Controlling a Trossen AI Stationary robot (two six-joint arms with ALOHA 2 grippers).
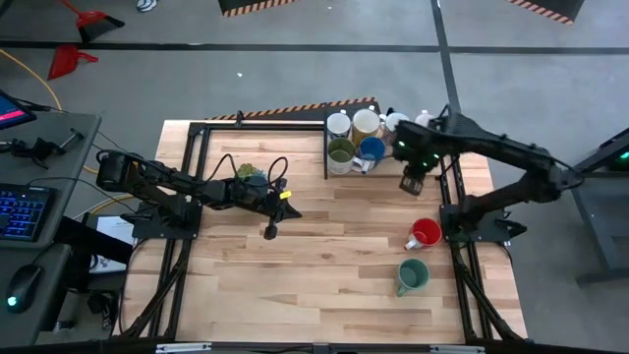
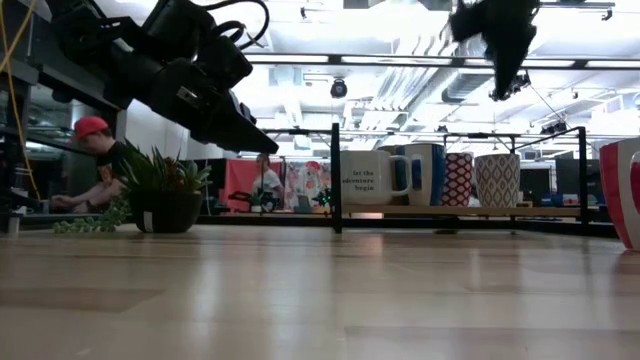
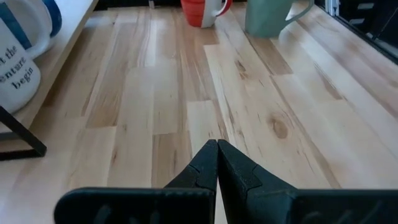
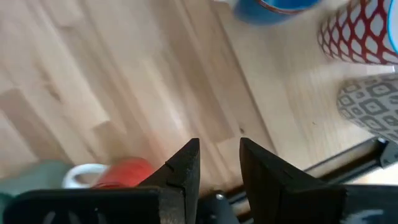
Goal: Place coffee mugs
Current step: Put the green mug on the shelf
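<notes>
Several mugs stand on a low wooden shelf (image 1: 356, 167) at the table's far side: white (image 1: 338, 125), cream (image 1: 366, 122), olive green (image 1: 341, 152), blue (image 1: 371, 150) and two patterned ones (image 2: 458, 178), (image 2: 497, 180). A red mug (image 1: 425, 233) and a teal green mug (image 1: 412, 276) stand on their bases on the table's right side. My right gripper (image 1: 411, 183) hangs open in the air by the front edge of the shelf's right part, holding nothing. My left gripper (image 1: 293, 211) is shut and empty, held low over the middle of the table.
A black metal frame (image 1: 326, 147) borders the shelf and the table's far and side edges. A small potted plant (image 1: 248, 173) sits under the left arm, at far left. Bare wood (image 1: 334, 265) lies across the middle and near part of the table. People show in the room behind.
</notes>
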